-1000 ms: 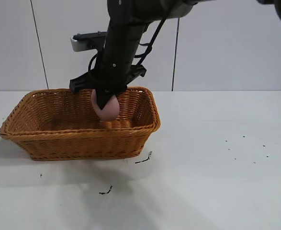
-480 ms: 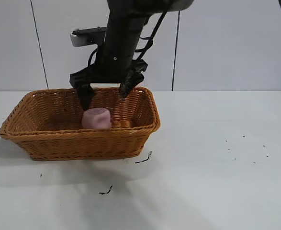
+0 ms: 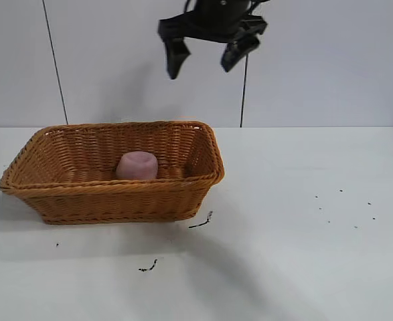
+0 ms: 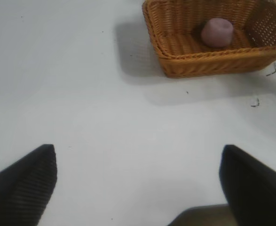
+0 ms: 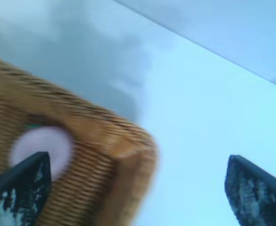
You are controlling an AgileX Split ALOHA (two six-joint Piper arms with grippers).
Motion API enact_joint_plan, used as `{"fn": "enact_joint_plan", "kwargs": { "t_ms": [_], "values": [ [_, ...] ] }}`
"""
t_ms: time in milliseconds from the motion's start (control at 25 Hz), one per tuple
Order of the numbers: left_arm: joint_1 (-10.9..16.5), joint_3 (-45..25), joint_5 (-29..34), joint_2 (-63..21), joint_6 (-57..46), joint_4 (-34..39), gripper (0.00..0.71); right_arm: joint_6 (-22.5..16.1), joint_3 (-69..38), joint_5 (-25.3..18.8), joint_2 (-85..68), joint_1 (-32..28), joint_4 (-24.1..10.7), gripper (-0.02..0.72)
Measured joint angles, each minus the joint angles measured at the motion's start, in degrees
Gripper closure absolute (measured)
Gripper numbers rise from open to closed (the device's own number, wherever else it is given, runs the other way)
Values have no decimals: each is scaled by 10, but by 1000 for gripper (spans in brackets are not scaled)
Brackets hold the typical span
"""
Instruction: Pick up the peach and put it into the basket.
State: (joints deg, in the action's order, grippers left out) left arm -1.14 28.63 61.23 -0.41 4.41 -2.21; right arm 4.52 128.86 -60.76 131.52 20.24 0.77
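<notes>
Peach [image 3: 137, 164] — small pale pink matte lump — sits inside the large orange-brown woven wicker basket [image 3: 116, 194], near its middle, on the white surface [image 3: 303, 254]. Right gripper [image 3: 208, 55] hangs high above the basket, jaws spread wide, holding nothing. Left gripper [image 4: 138, 183] — jaws wide apart, empty, well away from the basket.

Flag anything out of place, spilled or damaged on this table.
Only small dark specks and scraps scattered on the table in front of and right of the basket. The peach sits inside it, undamaged.
</notes>
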Motion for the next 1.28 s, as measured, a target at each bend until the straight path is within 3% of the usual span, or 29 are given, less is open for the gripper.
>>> {"fn": "enact_joint_plan", "kwargs": {
  "t_ms": [400, 600, 840, 1000, 1280],
  "values": [
    [0, 0, 0, 0, 0, 0, 18, -9, 0, -47, -5, -169, -2, 15],
    [0, 0, 0, 0, 0, 0, 18, -11, 0, -83, -22, -186, -4, 15],
    [0, 0, 0, 0, 0, 0, 18, -11, -17, -89, -61, -186, 2, 15],
    [0, 0, 0, 0, 0, 0, 18, -11, -98, -89, -139, -186, 4, 15],
    [0, 0, 0, 0, 0, 0, 18, -11, -359, -88, -364, -186, 4, 15]
  ]
}}
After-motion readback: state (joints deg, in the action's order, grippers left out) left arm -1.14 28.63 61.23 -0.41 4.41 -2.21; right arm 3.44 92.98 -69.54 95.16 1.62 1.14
